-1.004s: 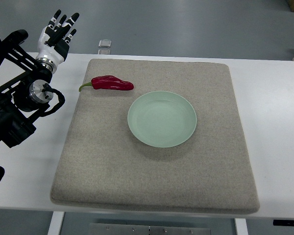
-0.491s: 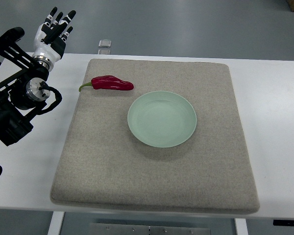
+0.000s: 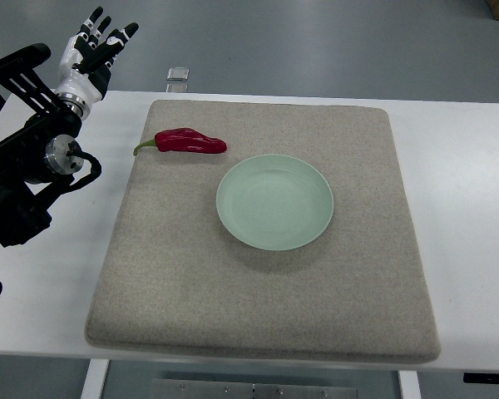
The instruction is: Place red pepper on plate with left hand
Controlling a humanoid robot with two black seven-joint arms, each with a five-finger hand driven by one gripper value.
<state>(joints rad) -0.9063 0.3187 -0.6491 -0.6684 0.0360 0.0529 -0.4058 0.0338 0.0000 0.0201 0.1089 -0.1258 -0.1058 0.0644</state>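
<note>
— Red pepper [image 3: 190, 142]: where does it lie from you?

— It lies on the grey mat [image 3: 266, 316], near the mat's far left corner, just off the rim of the pale green plate [image 3: 274, 202] and not touching it. My left hand [image 3: 91, 51] is up past the table's [image 3: 466, 208] far left edge, fingers spread and holding nothing. From that hand the pepper sits to the right and nearer my body.

— And its long axis?

— Roughly left to right across the picture, green stem [image 3: 145, 147] pointing left toward my arm, blunt red end pointing toward the plate.

— Which hand is closer?

— The left one, clearly; my right arm does not show at all.

— So what does the reach turn on?

— I judge I must bring the hand down and inward over the mat's corner, then close across the pepper's narrow width rather than along its length. The carry to the plate looks short, rightward and slightly toward me.
</note>
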